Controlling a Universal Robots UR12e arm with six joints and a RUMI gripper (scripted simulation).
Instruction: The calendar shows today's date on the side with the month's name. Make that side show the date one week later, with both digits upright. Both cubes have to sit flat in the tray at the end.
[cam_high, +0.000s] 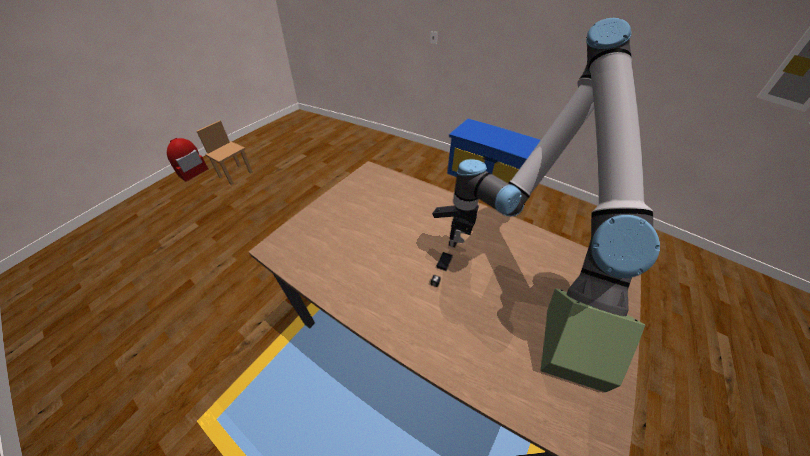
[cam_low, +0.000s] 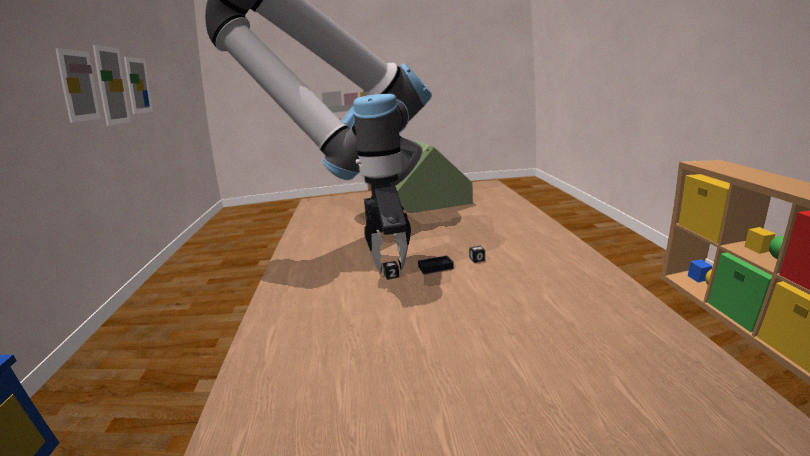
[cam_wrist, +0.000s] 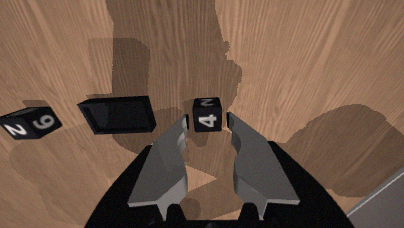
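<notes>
A black number cube (cam_wrist: 207, 114) with a 4 on top lies on the table; in the exterior view (cam_low: 390, 270) its near side shows a 2. My gripper (cam_wrist: 207, 114) is low over it, partly open, with one finger on each side and a small gap at each finger. The empty black tray (cam_wrist: 117, 114) lies on the table just beside this cube, also seen in the exterior view (cam_low: 435, 263). The second cube (cam_wrist: 30, 122) lies on the table beyond the tray, outside it, showing a 2 and a 6 or 9; the exterior view (cam_low: 477, 254) shows a 0 on it.
The arm's green base block (cam_high: 589, 342) stands at the table's end. A shelf with coloured bins (cam_low: 748, 254) stands off the table to one side. A blue cabinet (cam_high: 490, 147) stands behind the table.
</notes>
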